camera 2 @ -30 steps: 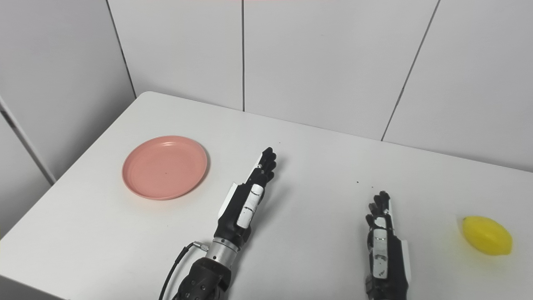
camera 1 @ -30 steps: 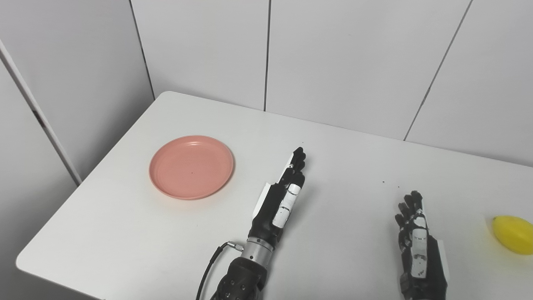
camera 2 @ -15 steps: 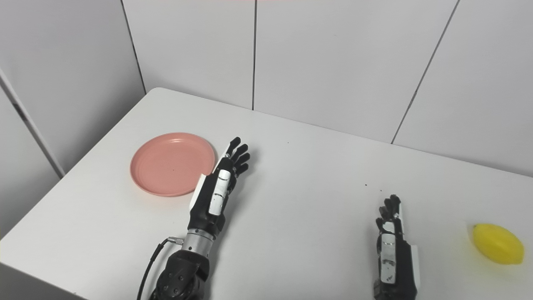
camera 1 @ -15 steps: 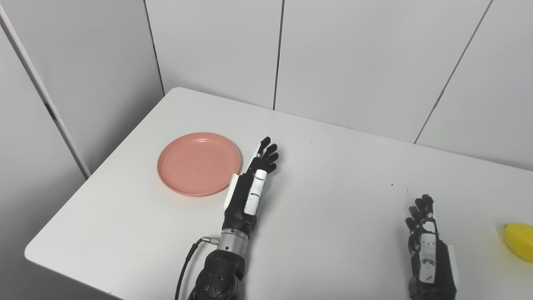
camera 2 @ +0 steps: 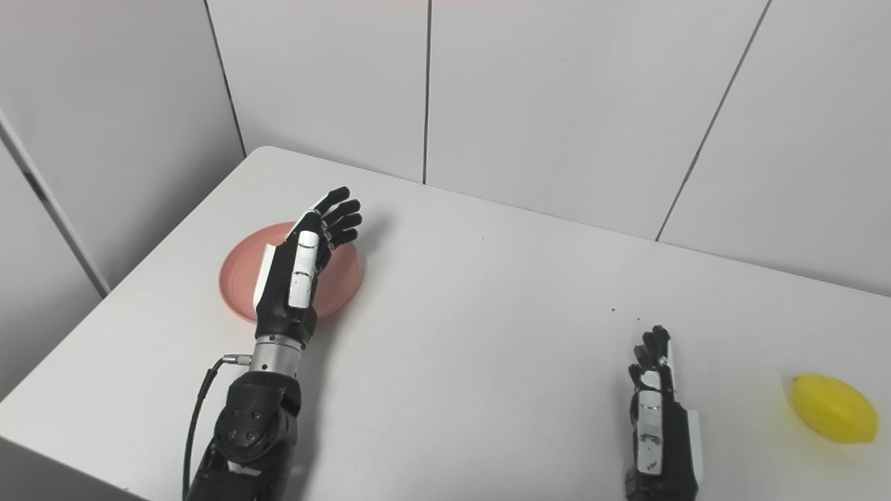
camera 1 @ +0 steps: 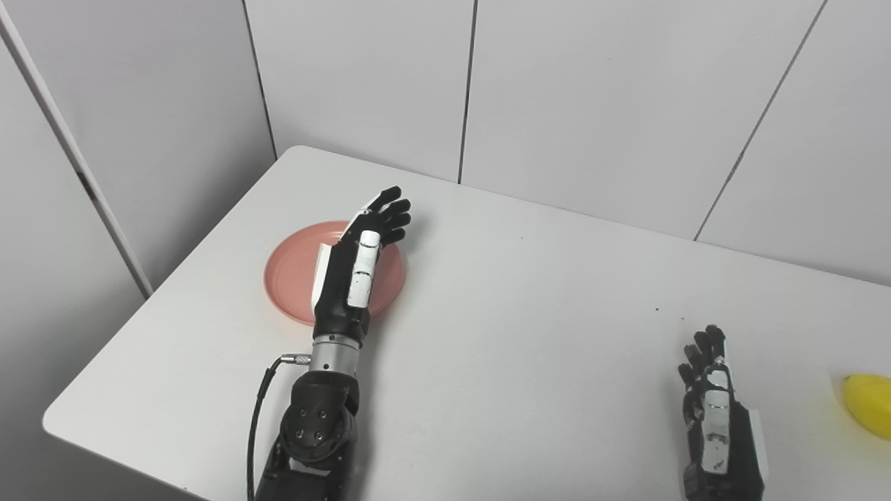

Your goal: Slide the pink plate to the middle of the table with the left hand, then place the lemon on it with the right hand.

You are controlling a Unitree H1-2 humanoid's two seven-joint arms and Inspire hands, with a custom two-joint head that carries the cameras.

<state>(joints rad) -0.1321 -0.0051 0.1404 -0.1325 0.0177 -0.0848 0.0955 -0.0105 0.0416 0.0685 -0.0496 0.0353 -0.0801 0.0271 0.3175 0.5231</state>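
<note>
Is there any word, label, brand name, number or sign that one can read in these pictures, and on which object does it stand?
None: no readable text appears in either view.
Round pink plate: plain, no print.
Yellow lemon: no sticker or mark.
Left hand and right hand: black with plain white panels, no lettering visible.
White table and grey wall panels: bare, only a few small dark specks.

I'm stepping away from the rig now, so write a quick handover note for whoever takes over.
Left robot hand: open, fingers spread, over the pink plate; contact cannot be judged.
Right robot hand: open, holding nothing, low at the near right of the table.
Pink plate: at the table's left side, not slid to the middle yet.
Lemon: on the table at far right, untouched.
Left to do: slide the plate, then place the lemon.
</note>
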